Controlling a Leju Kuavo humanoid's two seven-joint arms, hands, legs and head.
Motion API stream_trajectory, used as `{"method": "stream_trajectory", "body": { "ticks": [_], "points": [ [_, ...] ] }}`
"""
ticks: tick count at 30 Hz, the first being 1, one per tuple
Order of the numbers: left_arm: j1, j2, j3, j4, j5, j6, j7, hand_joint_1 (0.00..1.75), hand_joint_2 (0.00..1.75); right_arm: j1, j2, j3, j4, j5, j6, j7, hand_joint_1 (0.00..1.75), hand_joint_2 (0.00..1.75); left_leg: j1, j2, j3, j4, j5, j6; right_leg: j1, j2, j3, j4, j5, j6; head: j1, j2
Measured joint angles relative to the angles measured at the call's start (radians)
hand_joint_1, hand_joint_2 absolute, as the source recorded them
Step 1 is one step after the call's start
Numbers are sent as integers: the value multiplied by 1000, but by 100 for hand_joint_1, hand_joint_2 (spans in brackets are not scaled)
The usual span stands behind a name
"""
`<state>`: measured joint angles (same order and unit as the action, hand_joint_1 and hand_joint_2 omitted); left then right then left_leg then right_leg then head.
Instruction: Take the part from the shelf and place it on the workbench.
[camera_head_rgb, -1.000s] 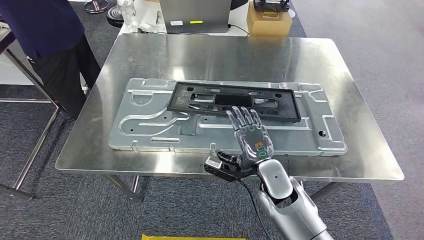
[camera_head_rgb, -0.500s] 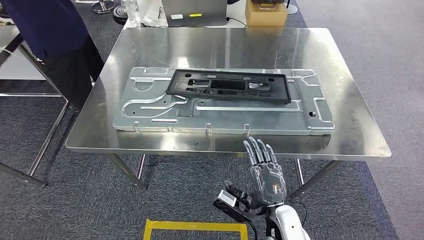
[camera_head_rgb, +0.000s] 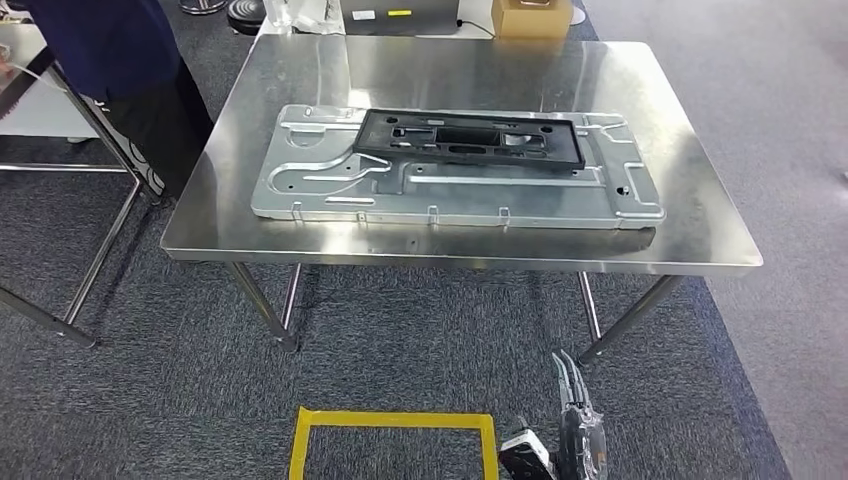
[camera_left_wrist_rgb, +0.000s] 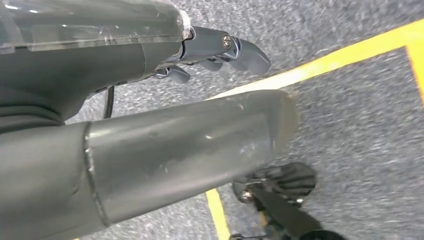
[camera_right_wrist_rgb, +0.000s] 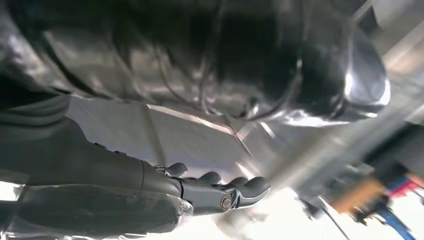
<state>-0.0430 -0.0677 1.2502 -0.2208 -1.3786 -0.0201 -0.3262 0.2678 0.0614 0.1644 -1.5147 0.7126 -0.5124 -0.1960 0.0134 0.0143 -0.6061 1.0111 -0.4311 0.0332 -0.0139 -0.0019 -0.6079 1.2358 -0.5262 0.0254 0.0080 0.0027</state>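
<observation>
Right hand (camera_head_rgb: 572, 425) is seen low beside the body, fingers extended, nothing held. Black part (camera_head_rgb: 470, 138) lies on the metal panel (camera_head_rgb: 300, 185) on the table (camera_head_rgb: 700, 240). Placement judged complete; arm should be kept clear during retreat.

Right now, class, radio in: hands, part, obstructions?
Right hand low, empty. Left hand empty. Black part on metal panel, workbench. Nothing obstructing.

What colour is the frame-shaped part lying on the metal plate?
Black; the part shows best in the head view, on the silver plate.

High head view, workbench (camera_head_rgb: 690, 225) well ahead
</observation>
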Motion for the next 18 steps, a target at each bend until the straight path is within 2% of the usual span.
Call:
{"method": "stream_trajectory", "body": {
  "ticks": [1,2,3,4,6,7,8,10,11,12,13,14,15,16,17,18],
  "points": [
    [0,-3,6,0,1,3,0,0,0,12,18,-46,43,-24,23,-49,0,0,-2,-2,-11,6,6,-4,2,0,66,-78,0,-5,0,0],
    [0,-6,12,0,2,6,0,0,0,22,37,-96,90,-39,49,-95,0,0,-3,-3,-19,11,11,-9,4,0,123,-155,-17,-11,0,0],
    [1,-8,17,-1,1,11,1,0,0,28,55,-148,134,-41,73,-129,0,0,-4,-4,-23,13,18,-15,7,-1,163,-213,-36,-16,0,0],
    [3,-10,21,-1,0,18,2,0,0,31,72,-198,179,-29,94,-147,0,0,-5,-5,-25,13,26,-23,11,-1,182,-247,-50,-21,0,0],
    [5,-10,29,-1,-3,33,1,0,0,19,96,-304,298,18,125,-159,0,0,0,-6,-30,12,35,-37,11,-6,177,-262,-38,-34,0,0],
    [5,-10,33,-1,-4,40,-2,0,0,6,105,-364,376,48,136,-161,0,0,2,-8,-38,25,18,-42,9,-10,170,-265,-28,-42,0,0],
    [6,-10,36,-1,-5,46,-4,0,0,-10,110,-425,462,76,143,-161,0,0,4,-9,-50,56,-17,-47,6,-17,161,-268,-17,-49,0,0],
    [8,-9,40,0,-7,54,-9,0,0,-38,118,-543,627,118,150,-161,0,0,6,-10,-85,170,-112,-55,7,-32,142,-267,-2,-56,0,0],
    [10,-8,42,0,-7,56,-10,0,0,-48,120,-591,694,130,150,-162,0,0,6,-9,-99,232,-142,-59,9,-41,132,-266,4,-56,0,0],
    [11,-6,44,-1,-8,57,-11,0,0,-58,123,-630,750,138,149,-164,0,0,7,-9,-104,274,-149,-62,9,-49,121,-262,9,-56,0,0],
    [13,-6,46,-1,-9,59,-12,0,0,-69,125,-662,797,145,148,-165,0,0,7,-8,-91,283,-135,-63,10,-57,112,-258,13,-54,0,0],
    [14,-4,47,-1,-10,61,-13,0,0,-82,128,-691,841,153,149,-162,0,0,7,-5,-59,254,-111,-63,10,-64,103,-253,16,-53,0,0],
    [14,-4,48,-1,-12,64,-15,0,0,-96,130,-720,883,161,155,-149,0,0,6,6,-10,192,-87,-60,10,-71,98,-247,17,-51,0,0],
    [12,-3,49,-1,-13,68,-18,0,0,-109,133,-748,921,168,166,-128,0,0,4,26,44,117,-76,-56,12,-78,93,-241,17,-48,0,0],
    [9,-2,51,-1,-14,72,-21,0,0,-122,134,-777,959,170,182,-99,0,0,0,42,83,57,-74,-50,14,-86,90,-236,16,-44,0,0],
    [6,-2,52,-1,-14,75,-24,0,0,-136,135,-807,996,169,201,-65,0,0,-4,55,106,16,-79,-42,16,-95,89,-231,17,-39,0,0]
  ]
}}
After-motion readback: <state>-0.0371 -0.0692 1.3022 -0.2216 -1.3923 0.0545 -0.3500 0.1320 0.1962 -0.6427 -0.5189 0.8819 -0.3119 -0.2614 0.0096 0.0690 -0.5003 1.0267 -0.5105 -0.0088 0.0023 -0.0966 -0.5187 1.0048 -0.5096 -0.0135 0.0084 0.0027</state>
